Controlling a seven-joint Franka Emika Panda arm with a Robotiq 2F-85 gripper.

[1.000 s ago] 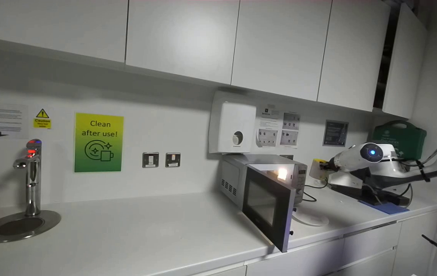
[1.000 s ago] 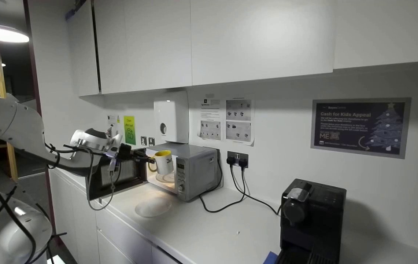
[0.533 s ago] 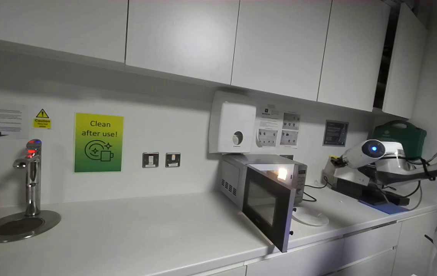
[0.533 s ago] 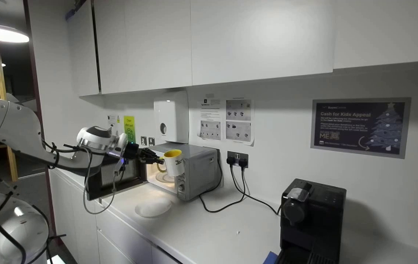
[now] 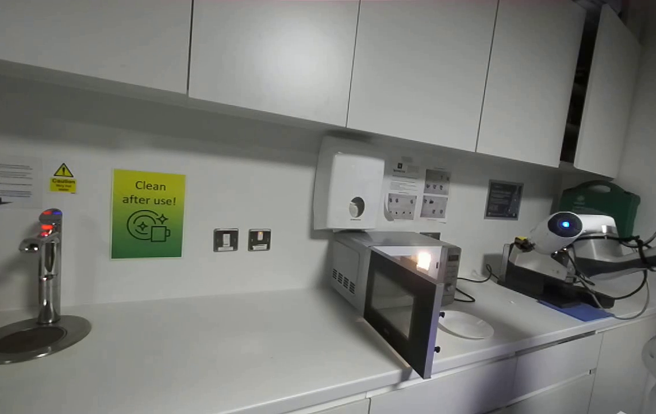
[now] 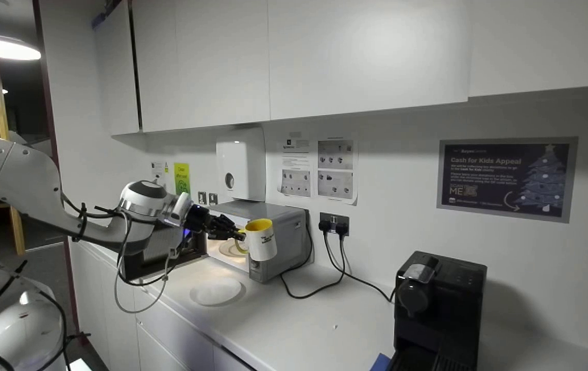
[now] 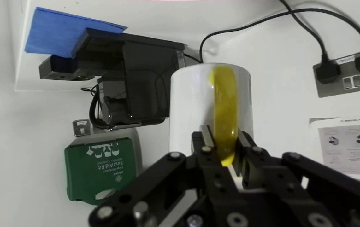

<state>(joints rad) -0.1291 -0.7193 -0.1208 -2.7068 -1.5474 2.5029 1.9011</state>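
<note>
A white mug [image 6: 261, 243] with a yellow inside and yellow handle hangs in the air, roughly upright, above the counter. In an exterior view it overlaps the front corner of the microwave [image 6: 284, 239]. My gripper [image 6: 241, 235] is shut on the mug's handle. In the wrist view the yellow handle [image 7: 225, 104] sits between the two fingers of the gripper [image 7: 225, 137], with the white mug body [image 7: 189, 104] behind it. The microwave door [image 5: 399, 310] stands open and its inside is lit. A white plate [image 6: 216, 291] lies on the counter in front of the microwave.
A black coffee machine [image 6: 443, 304] stands on the counter, also in the wrist view [image 7: 148, 75]. A blue sheet [image 7: 60, 31] lies by it. A green first aid kit [image 7: 101, 171] stands behind. Black cables run from the wall socket [image 6: 334, 225]. Cupboards [image 6: 366, 56] hang above. A tap [image 5: 50, 270] is farther along.
The gripper has carried the mug away from the microwave opening toward the coffee machine side, and slightly higher. The door and plate have not moved.
</note>
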